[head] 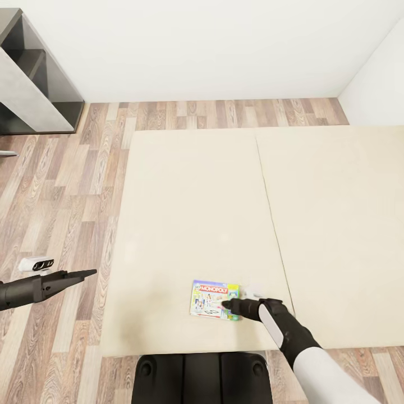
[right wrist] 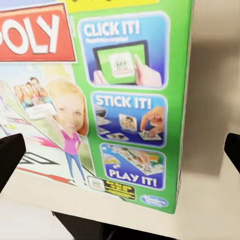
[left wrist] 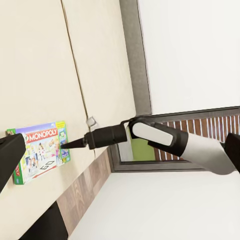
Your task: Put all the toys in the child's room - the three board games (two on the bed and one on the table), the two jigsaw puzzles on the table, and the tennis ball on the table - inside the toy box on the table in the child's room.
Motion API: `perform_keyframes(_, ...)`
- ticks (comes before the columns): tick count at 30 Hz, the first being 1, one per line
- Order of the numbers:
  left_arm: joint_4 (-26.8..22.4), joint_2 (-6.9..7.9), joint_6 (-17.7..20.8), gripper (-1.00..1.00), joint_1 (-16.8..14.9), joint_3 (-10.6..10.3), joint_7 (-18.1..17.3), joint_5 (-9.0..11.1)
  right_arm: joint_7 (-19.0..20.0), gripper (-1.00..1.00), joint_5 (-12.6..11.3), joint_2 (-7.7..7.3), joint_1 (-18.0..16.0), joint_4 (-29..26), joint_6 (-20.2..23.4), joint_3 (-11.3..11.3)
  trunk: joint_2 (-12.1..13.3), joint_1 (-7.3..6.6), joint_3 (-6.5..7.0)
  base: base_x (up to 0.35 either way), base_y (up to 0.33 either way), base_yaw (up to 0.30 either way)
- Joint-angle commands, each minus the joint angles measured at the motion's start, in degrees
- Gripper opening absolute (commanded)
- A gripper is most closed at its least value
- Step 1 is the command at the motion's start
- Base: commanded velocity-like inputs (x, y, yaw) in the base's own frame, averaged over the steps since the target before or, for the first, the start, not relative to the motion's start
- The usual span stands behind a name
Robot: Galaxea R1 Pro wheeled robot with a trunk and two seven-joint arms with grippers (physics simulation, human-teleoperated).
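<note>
The Monopoly box [head: 215,299] lies flat, lid up, on the bed [head: 196,213] near its front edge, within easy reach of the robot standing at the bedside. The right hand [head: 227,306] is low at the box's right side; in the right wrist view its fingers [right wrist: 10,155] stand spread wide either side of the green edge, apparently lined up to straddle it, nothing pinched yet. The left hand [head: 90,273] hangs idle over the wood floor [head: 67,213], clear of the work, fingers spread wide open.
</note>
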Motion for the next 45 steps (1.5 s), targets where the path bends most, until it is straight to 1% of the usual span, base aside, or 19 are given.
perform_keyframes(1,-0.01,0.02,0.61,1.0,-0.02,-0.02,-0.2,-0.01,0.08,1.0,0.03,0.18,-0.01,-0.02,0.23,0.03,-0.09,0.03,-0.06,0.0,0.0,0.0)
perform_keyframes(2,-0.01,0.02,0.61,1.0,-0.03,-0.02,-0.2,-0.03,0.09,1.0,0.03,0.55,-0.01,0.04,0.2,0.06,-0.09,0.03,-0.06,0.0,0.0,0.0)
perform_keyframes(4,-0.01,0.02,0.61,1.0,-0.01,-0.02,-0.2,-0.04,0.09,1.0,0.06,0.8,-0.02,0.08,0.18,0.08,-0.09,0.03,-0.06,0.0,0.0,0.0)
perform_keyframes(12,-0.01,0.02,0.61,1.0,0.02,-0.02,-0.2,-0.05,0.1,1.0,0.11,1.22,0.05,0.14,0.15,0.11,-0.09,0.03,-0.06,0.0,0.0,0.0)
perform_keyframes(45,-0.01,0.02,0.61,1.0,-0.04,-0.02,-0.2,-0.06,-0.07,1.0,0.12,1.33,-0.72,0.23,0.03,0.12,-0.09,0.03,-0.06,0.0,0.0,0.0)
